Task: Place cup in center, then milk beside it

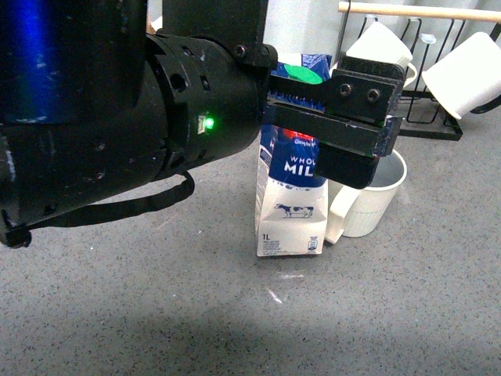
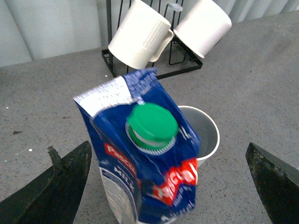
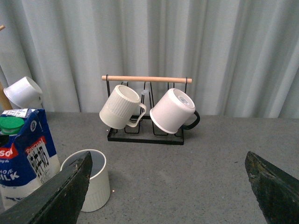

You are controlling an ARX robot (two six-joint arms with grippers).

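The milk (image 1: 291,211), a blue and white carton with a green cap (image 1: 302,74), stands upright on the grey table. The cup (image 1: 377,196), cream-white with a thick handle, stands right beside it on its right and a little behind. My left gripper (image 1: 368,125) is open at the upper part of the carton. In the left wrist view its jaws (image 2: 168,145) are wide apart on either side of the milk (image 2: 149,182), clear of it, with the cup (image 2: 203,135) behind. My right gripper (image 3: 168,158) is open and empty, away from the cup (image 3: 88,179) and the milk (image 3: 25,154).
A black wire rack with a wooden bar (image 3: 145,79) stands at the back and holds a ribbed mug (image 3: 120,107) and a smooth white mug (image 3: 172,111). A pale curtain hangs behind it. My left arm (image 1: 117,117) hides much of the front view.
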